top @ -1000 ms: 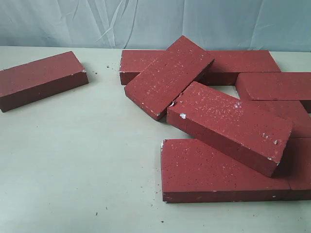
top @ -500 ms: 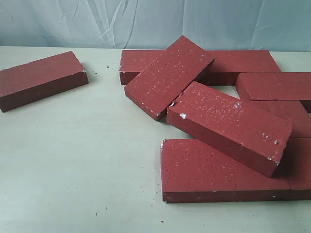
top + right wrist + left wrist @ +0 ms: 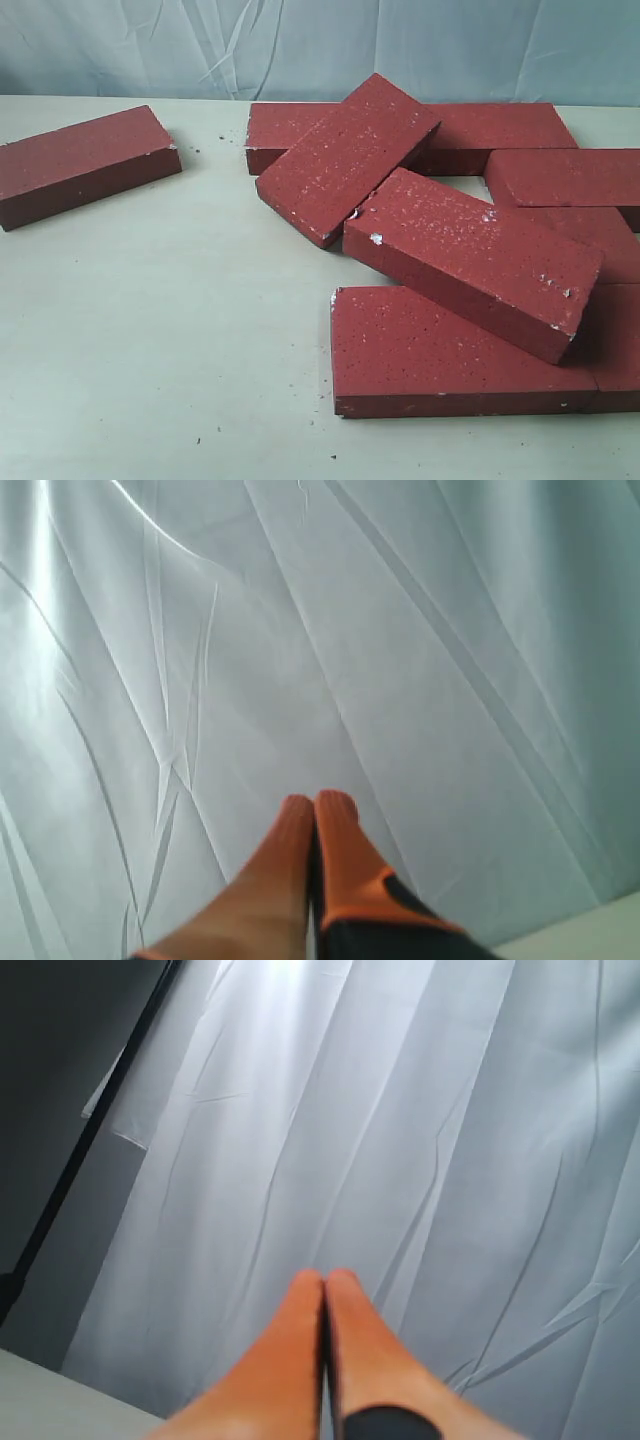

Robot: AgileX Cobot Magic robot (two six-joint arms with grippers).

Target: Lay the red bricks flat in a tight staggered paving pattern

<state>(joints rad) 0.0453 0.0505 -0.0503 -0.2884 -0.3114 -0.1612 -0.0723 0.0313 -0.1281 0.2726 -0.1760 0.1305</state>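
Risks tipping or chipping the dark-red speckled rectangular paver bricks (image 3: pixel 470 255) heaped askew at centre-right, plus a lone brick (image 3: pixel 85 160) at upper left, through an off-centre grab, with the orange-fingered left gripper (image 3: pixel 324 1280) and right gripper (image 3: pixel 314 802) pressed shut, empty, facing a pale creased curtain (image 3: pixel 450 1110).

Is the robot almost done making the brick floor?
Not really, it looks barely started. Done: a few red bricks on the right lie flat, but loosely. In hand: nothing; the left fingers and right fingers are shut, empty, facing the curtain. Left: the back tilted brick and front tilted brick lean on others, and one lone brick sits far off to the left.
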